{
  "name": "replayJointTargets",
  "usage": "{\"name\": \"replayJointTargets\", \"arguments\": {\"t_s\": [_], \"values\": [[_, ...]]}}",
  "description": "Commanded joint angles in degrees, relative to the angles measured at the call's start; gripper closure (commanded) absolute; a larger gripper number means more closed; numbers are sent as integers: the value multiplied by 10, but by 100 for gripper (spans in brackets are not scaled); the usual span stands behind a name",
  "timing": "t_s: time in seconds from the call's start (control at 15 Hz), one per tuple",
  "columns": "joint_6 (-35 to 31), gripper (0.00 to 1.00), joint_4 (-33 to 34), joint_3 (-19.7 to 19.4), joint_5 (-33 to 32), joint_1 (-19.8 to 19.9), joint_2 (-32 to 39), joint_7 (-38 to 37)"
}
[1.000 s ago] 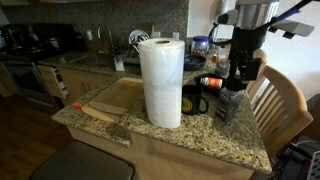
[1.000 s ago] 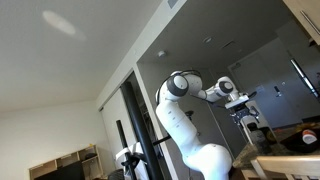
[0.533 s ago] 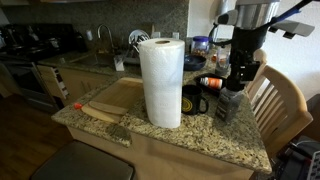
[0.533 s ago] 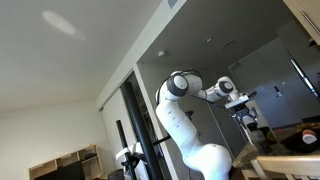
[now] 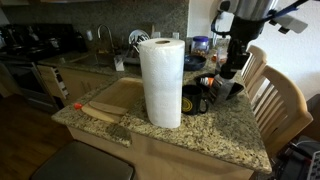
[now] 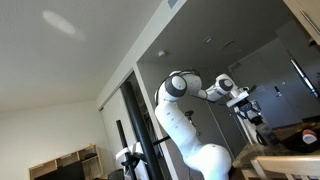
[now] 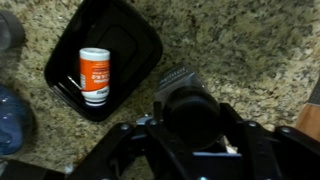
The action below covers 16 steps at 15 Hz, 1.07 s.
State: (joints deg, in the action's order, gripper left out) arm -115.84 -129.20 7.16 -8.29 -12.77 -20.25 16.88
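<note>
My gripper is pinched around a dark ridged-top cylinder, which sits right between my fingers, clear of the granite counter below me. In the wrist view, a black tray lies just beside the cylinder, holding an orange-and-white bottle on its side.

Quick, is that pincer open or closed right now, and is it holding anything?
Pincer: closed, and holding the dark cylinder.
</note>
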Motion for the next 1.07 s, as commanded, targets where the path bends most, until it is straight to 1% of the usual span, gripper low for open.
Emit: {"name": "replayJointTargets", "arguments": {"t_s": [0.0, 0.2, 0.27, 0.47, 0.53, 0.67, 0.73, 0.87, 1.0], "values": [[-28, 67, 15, -6, -43, 34, -46, -34], [-63, 67, 51, -15, -64, 44, -70, -29], [-73, 67, 77, -14, -67, 44, -67, -28], [-144, 67, 159, -7, -96, 62, -10, -49], [-165, 67, 168, -4, -110, 68, -4, -60], [-214, 67, 146, -1, -131, 69, -20, -66], [-233, 67, 115, 1, -136, 61, -43, -56], [-237, 67, 69, 6, -129, 45, -73, -34], [-238, 67, 40, 9, -119, 34, -70, -24]]}}
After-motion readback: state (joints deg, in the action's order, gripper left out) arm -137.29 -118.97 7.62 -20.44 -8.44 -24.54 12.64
